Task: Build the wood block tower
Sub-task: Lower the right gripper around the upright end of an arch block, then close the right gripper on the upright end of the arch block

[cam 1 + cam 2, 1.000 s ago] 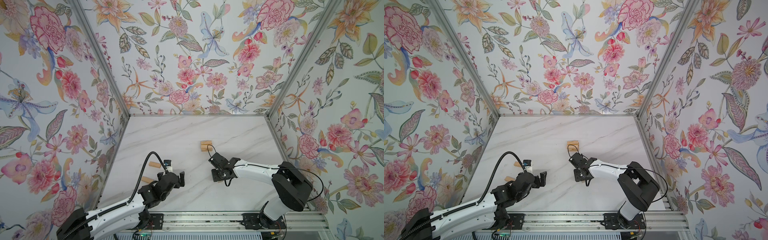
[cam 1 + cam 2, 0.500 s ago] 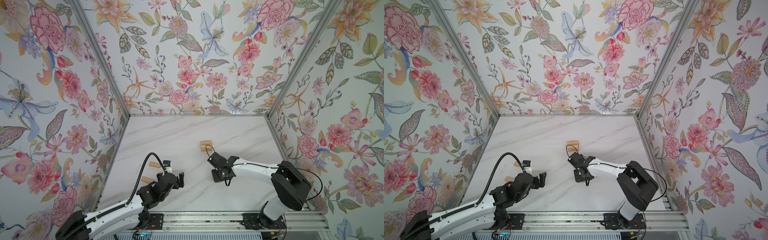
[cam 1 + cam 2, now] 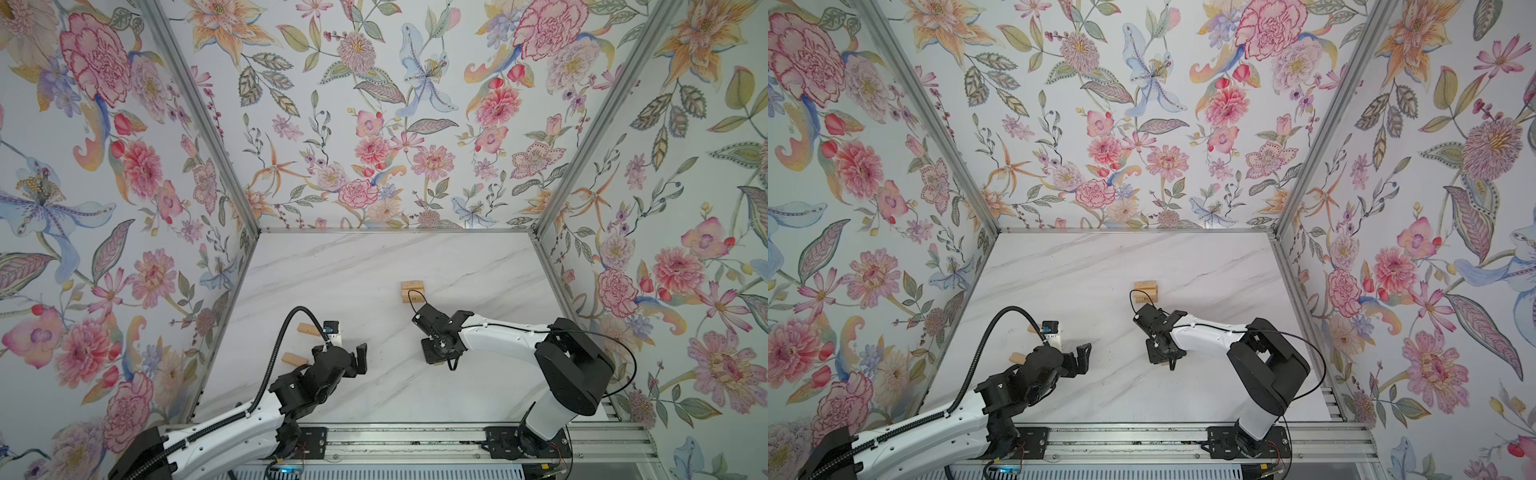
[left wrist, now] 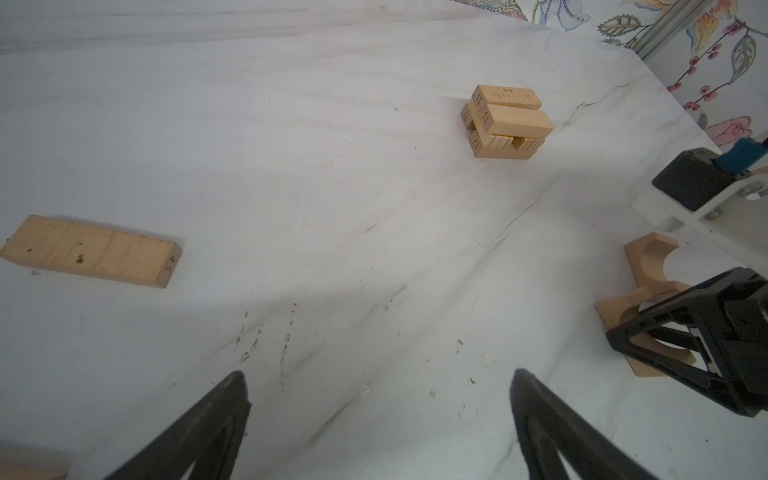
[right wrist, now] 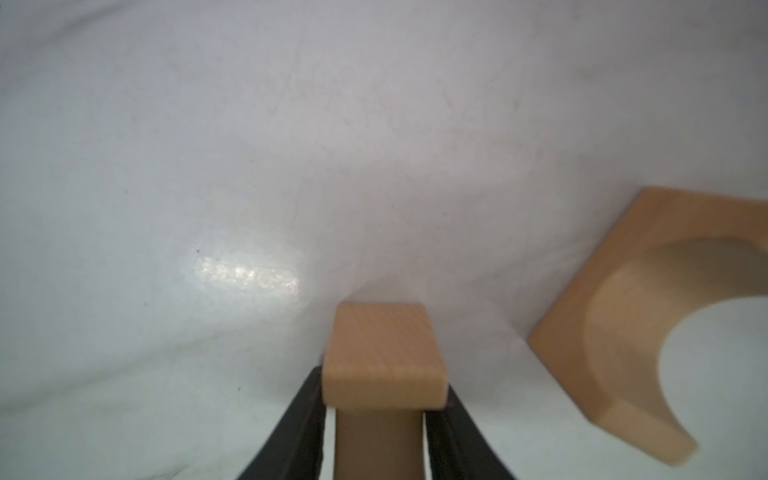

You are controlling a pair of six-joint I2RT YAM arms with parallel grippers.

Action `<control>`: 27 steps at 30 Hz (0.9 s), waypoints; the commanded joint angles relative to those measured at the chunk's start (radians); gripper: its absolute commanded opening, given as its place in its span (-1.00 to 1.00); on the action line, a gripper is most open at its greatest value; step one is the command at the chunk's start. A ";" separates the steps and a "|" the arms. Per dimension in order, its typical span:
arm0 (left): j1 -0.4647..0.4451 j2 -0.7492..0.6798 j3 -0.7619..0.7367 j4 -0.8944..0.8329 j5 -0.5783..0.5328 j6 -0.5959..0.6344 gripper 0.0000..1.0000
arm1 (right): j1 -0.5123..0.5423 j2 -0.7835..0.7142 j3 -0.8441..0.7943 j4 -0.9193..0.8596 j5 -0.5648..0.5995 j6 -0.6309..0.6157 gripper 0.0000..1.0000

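my right end effector (image 5: pixel 384 386) pinched a wood block (image 5: pixel 384 357)
that was low at the table (image 3: pixel 353 270), near side of the tower (image 3: pixel 412 291). my left end effector (image 4: pixel 379 374) hung wide open, holding nothing.

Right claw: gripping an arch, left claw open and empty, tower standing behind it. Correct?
Yes. The right claw grips an arch; another arch lies beside it, as the right wrist view shows. The left claw is open and empty, and the tower stands behind.
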 commanded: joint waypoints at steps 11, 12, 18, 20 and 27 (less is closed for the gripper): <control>0.022 -0.008 0.022 -0.050 -0.004 0.038 0.99 | -0.016 0.008 0.026 -0.021 0.003 -0.004 -0.35; 0.022 -0.006 0.027 -0.053 -0.007 0.041 0.98 | -0.016 0.004 0.029 -0.021 0.004 -0.003 -0.34; 0.030 -0.005 0.054 -0.078 -0.020 0.058 0.99 | -0.026 -0.005 0.058 -0.033 0.002 -0.006 -0.34; 0.033 -0.003 0.058 -0.080 -0.018 0.062 0.99 | -0.027 -0.002 0.075 -0.044 0.008 -0.010 -0.34; 0.057 0.027 0.097 -0.081 -0.009 0.107 0.98 | -0.047 0.018 0.173 -0.086 0.019 -0.028 -0.34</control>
